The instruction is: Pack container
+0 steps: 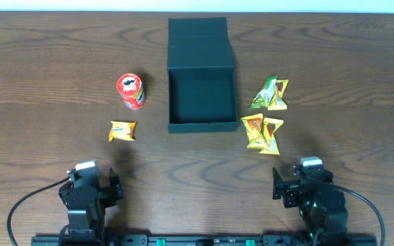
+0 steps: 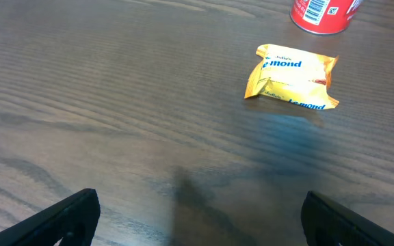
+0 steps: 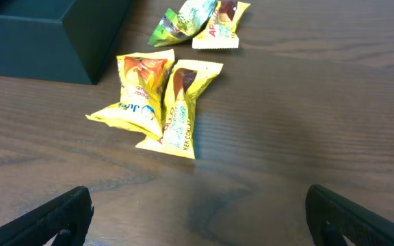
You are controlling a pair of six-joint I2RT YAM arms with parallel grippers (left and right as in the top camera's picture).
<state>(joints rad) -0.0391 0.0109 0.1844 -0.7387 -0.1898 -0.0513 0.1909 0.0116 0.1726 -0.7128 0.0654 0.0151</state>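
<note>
The dark teal container stands open at the table's middle, its lid folded back, and looks empty inside; its corner shows in the right wrist view. A red chip can and a yellow snack packet lie to its left. Two yellow packets and a green and a yellow packet lie to its right. My left gripper is open near the front edge. My right gripper is open too, holding nothing.
The brown wooden table runs across the whole view. Both arms sit at the front edge with black cables looping beside them.
</note>
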